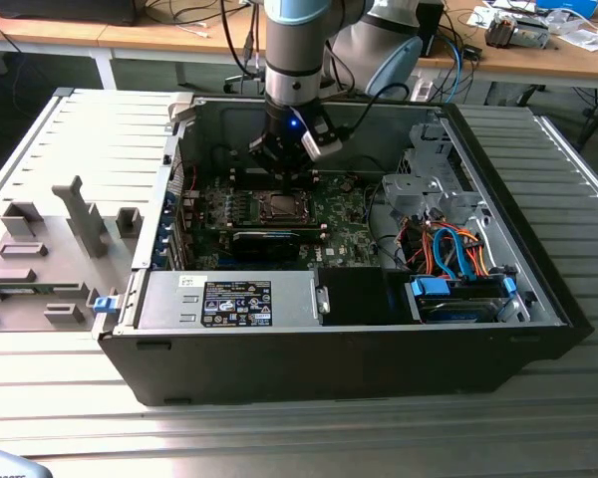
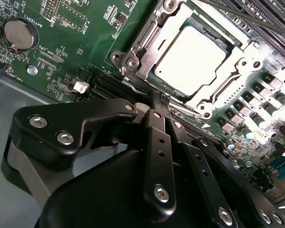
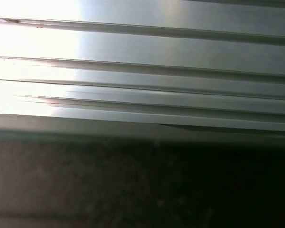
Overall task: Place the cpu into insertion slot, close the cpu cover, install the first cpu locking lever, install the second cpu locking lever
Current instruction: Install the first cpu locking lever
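The cpu (image 2: 190,57) is a flat square chip with a pale metal top, lying in the socket (image 1: 277,207) on the green motherboard (image 2: 80,42). The metal cover frame (image 2: 145,45) lies down flat around its edges. A thin wire lever (image 2: 187,110) runs along the socket side nearest my gripper. My gripper (image 2: 157,100) hangs just above that side, its black fingers (image 2: 159,142) pressed together with nothing between them, the tips at or on the lever. In the exterior view the gripper (image 1: 279,171) sits low inside the open computer case, just behind the socket.
The case (image 1: 279,358) lies open on a ridged metal table (image 3: 180,52). A power supply (image 1: 229,299) lines its front wall and a drive cage (image 1: 429,189) with coloured cables fills the exterior view's right. Grey fixtures (image 1: 50,249) stand on the left. A coin battery (image 2: 20,33) sits on the board.
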You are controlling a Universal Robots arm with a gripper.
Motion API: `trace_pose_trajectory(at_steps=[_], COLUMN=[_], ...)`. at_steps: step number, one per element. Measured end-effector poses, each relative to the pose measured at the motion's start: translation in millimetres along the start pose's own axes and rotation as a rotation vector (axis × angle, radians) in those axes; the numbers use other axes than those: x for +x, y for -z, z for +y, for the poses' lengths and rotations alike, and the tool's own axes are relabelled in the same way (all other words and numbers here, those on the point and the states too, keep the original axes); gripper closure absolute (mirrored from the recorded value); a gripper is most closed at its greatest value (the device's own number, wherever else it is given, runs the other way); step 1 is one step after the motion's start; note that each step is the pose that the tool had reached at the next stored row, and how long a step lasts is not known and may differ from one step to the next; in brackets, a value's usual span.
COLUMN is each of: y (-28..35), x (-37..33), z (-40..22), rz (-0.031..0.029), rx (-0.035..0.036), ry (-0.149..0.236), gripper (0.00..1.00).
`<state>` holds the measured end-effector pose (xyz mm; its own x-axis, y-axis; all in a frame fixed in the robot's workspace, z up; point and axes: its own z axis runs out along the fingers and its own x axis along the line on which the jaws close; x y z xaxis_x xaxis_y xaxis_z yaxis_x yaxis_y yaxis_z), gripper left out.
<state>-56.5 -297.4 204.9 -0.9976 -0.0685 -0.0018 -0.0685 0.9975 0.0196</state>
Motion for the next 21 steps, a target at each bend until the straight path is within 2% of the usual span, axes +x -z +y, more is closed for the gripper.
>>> trace_pose_trajectory(at_steps=[8, 12, 16, 18, 21], y=[-3.5, -3.7, -3.3, -0.8, 9.1], x=[-0.6, -7.1, -8.3, -8.5, -8.3], z=[-2.1, -2.2, -0.5, -0.3, -0.2], rz=[0.0019, 0.0040, 0.0042, 0.0034, 0.0042], rx=[-0.0005, -0.0003, -0.0004, -0.0014, -0.0004], ry=[0.000, 0.003, 0.009, 0.010, 0.010], gripper=[0.89, 0.89, 0.89, 0.89, 0.89])
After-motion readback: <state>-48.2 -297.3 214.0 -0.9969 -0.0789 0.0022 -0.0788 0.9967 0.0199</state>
